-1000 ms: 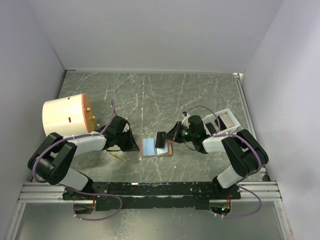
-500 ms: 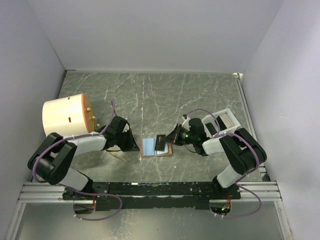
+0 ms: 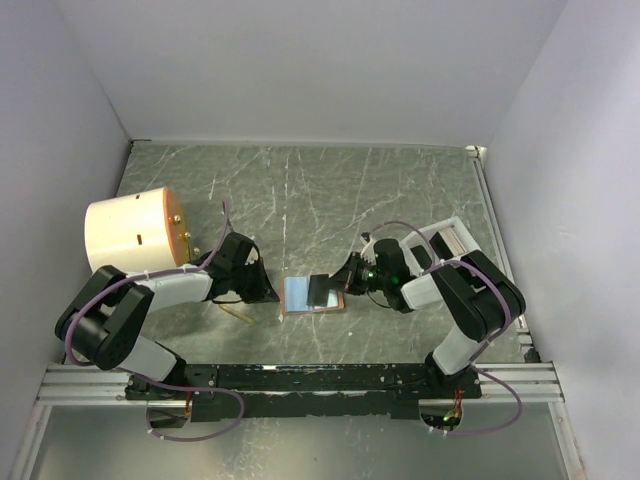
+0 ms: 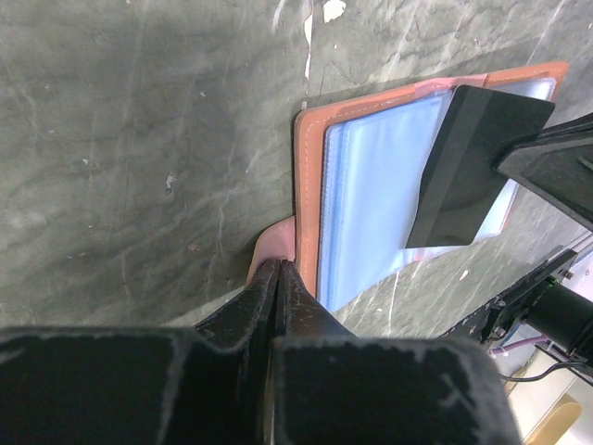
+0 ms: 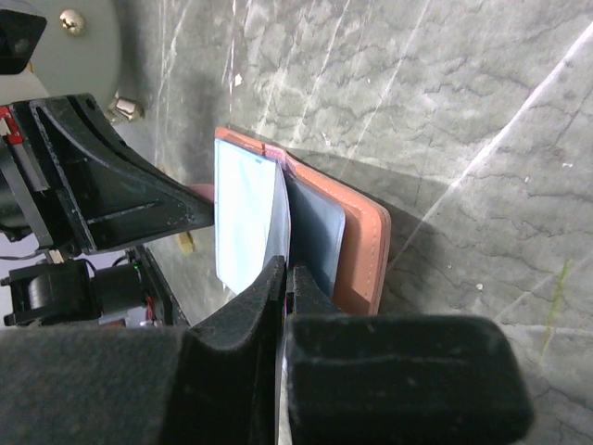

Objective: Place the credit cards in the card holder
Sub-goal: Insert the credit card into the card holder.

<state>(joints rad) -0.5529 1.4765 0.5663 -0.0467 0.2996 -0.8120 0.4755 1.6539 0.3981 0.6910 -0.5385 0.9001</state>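
Note:
The tan-brown card holder point(image 3: 335, 301) lies open on the table, its pale blue plastic sleeves point(image 4: 371, 195) facing up. My left gripper point(image 3: 270, 292) is shut on the holder's small snap tab point(image 4: 274, 243) at its left edge and pins it down. My right gripper point(image 3: 340, 282) is shut on one credit card point(image 5: 246, 215), black in the top view and in the left wrist view point(image 4: 473, 167). The card is tilted, its far edge low over the sleeves on the holder's right half. Other cards are out of view.
A big cream cylinder point(image 3: 130, 232) stands at the left behind the left arm. A white plastic tray point(image 3: 455, 238) sits at the right behind the right arm. A small yellowish piece point(image 3: 237, 312) lies near the left gripper. White walls enclose the table.
My right gripper has moved left and lower with the card, which now lies flatter and closer over the open holder. The left gripper has stayed on the tab.

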